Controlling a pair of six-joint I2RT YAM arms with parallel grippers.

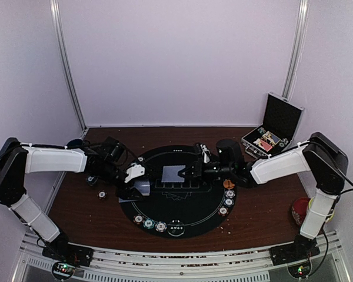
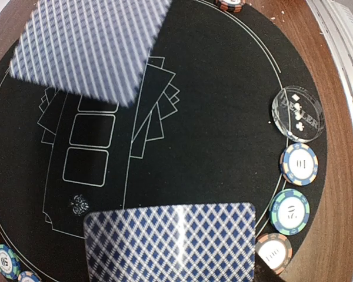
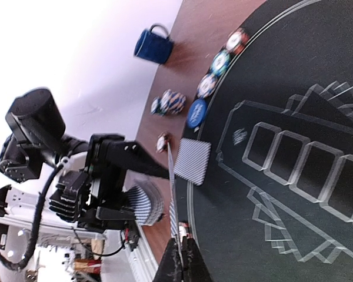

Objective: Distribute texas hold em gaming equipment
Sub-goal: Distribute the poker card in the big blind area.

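White walls close in a brown wooden table (image 1: 253, 226) with a round black mat (image 1: 182, 208) at its middle. At the far left stands a blue mug (image 3: 153, 46), and a small heap of chips (image 3: 167, 103) lies on the wood just left of the mat. The left gripper (image 1: 132, 182) hangs over the mat's left edge, its fingers clamped on a fanned stack of cards (image 3: 146, 202). Just beside it a single card (image 3: 192, 161) lies face down on the mat, with a blue disc (image 3: 197, 113) near it at the rim. Along the near rim sit three striped chips (image 1: 148, 224), and a clear dealer button (image 2: 298, 114) rests to their right. Over the printed boxes in the middle, the right gripper (image 3: 180, 247) pinches one grey-backed card (image 1: 173, 173) by its edge. A row of chips (image 1: 228, 197) follows the mat's right rim. An open black case (image 1: 282, 117) stands at the far right, and a red bowl (image 1: 300, 208) sits at the near right, beside the right arm.
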